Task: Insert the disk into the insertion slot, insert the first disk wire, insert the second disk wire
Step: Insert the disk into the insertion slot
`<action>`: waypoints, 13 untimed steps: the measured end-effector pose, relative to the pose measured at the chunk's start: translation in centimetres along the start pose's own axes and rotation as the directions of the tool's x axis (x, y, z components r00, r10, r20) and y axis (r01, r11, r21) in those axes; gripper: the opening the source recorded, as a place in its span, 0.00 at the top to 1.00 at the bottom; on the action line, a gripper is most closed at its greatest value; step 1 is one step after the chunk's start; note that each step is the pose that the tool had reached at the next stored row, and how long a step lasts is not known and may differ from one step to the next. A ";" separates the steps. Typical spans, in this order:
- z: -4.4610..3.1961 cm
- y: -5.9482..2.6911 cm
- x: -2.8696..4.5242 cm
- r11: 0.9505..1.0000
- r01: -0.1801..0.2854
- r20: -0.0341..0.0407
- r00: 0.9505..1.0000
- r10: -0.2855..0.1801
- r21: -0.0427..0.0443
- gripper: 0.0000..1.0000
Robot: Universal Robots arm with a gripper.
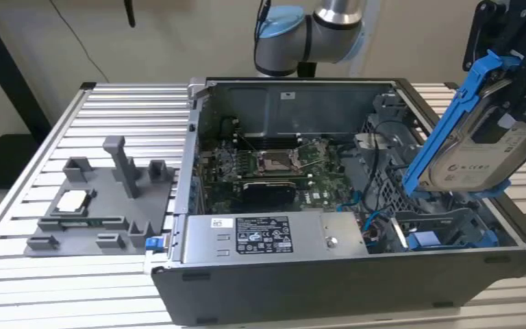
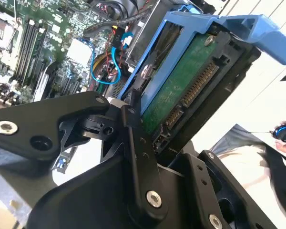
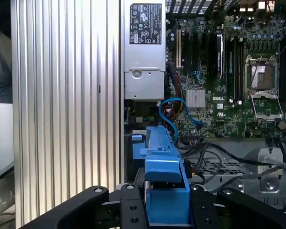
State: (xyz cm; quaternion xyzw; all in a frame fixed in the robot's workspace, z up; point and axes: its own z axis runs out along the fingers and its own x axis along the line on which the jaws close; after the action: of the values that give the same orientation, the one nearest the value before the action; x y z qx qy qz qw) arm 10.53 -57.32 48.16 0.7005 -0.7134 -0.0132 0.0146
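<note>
Above the open computer case [image 1: 355, 274] at the exterior view's right, the gripper [image 1: 519, 96] is closed on the disk [image 1: 478, 154], pinching the edges of its blue carrier [image 1: 446, 129]. Stiff, dense and probably shock-sensitive, it is best held by that frame. Its long axis tilts steeply, lower end toward the case
</note>
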 end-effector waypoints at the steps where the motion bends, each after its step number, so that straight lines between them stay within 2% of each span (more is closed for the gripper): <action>1: 0.00 0.00 0.00 1.000 0.000 0.000 1.000 0.000 0.000 0.67; 5: 0.10 -0.01 0.01 1.000 0.000 0.000 1.000 0.000 0.000 0.67; 10: 0.73 -0.04 0.00 1.000 0.000 0.000 1.000 0.000 0.008 0.67; 13: 1.11 -0.05 -0.01 1.000 0.000 0.000 1.000 0.000 0.010 0.67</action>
State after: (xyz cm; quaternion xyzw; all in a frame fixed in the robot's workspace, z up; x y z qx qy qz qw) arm 10.53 -57.31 47.04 0.7006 -0.7134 -0.0098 0.0111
